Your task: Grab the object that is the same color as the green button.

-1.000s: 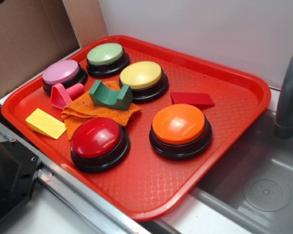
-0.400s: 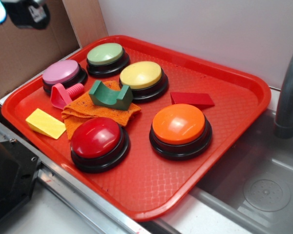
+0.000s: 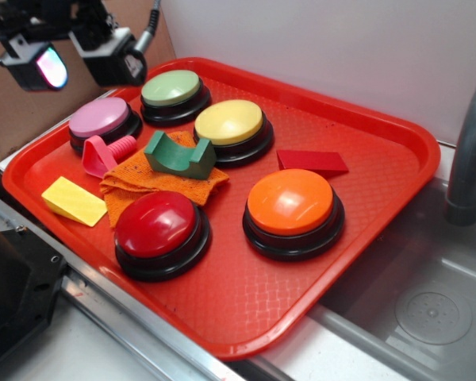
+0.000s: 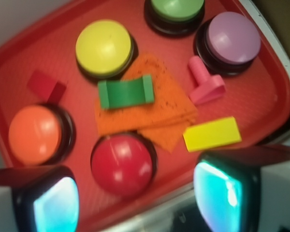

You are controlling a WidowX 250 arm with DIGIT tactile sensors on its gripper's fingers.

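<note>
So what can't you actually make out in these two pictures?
- Hand: wrist view's bottom edge cuts off its fingers; exterior view crops it at the top.
- Green button: wrist view's top edge cuts off its far side.
- Orange cloth: partly covered by the green block.

On the tray [image 3: 365,119] five push buttons stand in two loose rows. At the far left corner sit two buttons side by side [image 3: 171,87] [image 3: 100,117], with a third [image 3: 229,121] just right of them. Nearer the front stand two more [image 3: 158,224] [image 3: 290,202], well apart from each other. A folded cloth [image 3: 135,181] lies in the middle between the buttons, and the notched block [image 3: 178,155] rests on its far edge, touching nothing but the cloth. A peg [image 3: 105,152] lies just left of the cloth. A wedge [image 3: 73,200] lies at the tray's left edge, another [image 3: 312,162] right of the third button. The gripper [image 3: 75,51] hangs above the far left corner. A sink [image 3: 428,309] lies right of the tray.
</note>
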